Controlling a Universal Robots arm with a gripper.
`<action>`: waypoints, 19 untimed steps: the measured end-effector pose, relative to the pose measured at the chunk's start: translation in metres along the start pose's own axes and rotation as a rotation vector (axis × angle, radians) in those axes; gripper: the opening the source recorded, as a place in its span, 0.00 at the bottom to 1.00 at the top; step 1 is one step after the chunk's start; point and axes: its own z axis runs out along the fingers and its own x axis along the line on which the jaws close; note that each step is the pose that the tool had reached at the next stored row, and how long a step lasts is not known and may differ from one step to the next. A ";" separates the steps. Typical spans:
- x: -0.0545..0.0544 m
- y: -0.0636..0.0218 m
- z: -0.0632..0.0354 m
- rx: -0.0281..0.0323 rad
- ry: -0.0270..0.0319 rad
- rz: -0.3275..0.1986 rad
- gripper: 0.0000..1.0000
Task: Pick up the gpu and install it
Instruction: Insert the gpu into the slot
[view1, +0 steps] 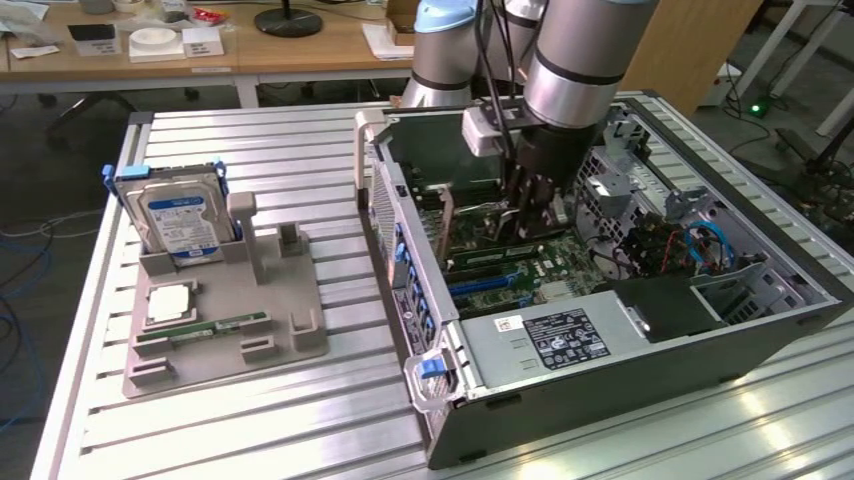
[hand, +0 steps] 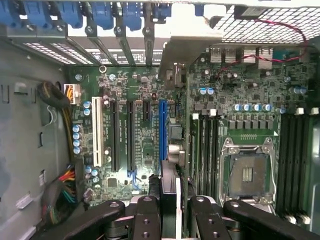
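While the black two-fingered gripper (view1: 537, 215) reaches into the open grey computer case (view1: 641, 385), right of centre in the exterior view, its fingers are closed partway on the thin dark-faced gpu card (hand: 168, 182), held edge-on in line with the long blue motherboard slot (hand: 162, 130). Pickup looks done; full seating cannot be judged.

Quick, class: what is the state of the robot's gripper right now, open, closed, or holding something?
Gripper: jaws closed on the gpu, held edge-on over the motherboard.
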 end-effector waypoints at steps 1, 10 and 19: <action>0.000 0.0013 0.0019 0.0000 0.0000 0.000 0.27; 0.001 0.0064 0.0097 -0.0003 -0.0001 -0.005 0.27; 0.003 0.0125 0.0187 -0.0003 -0.0002 -0.005 0.27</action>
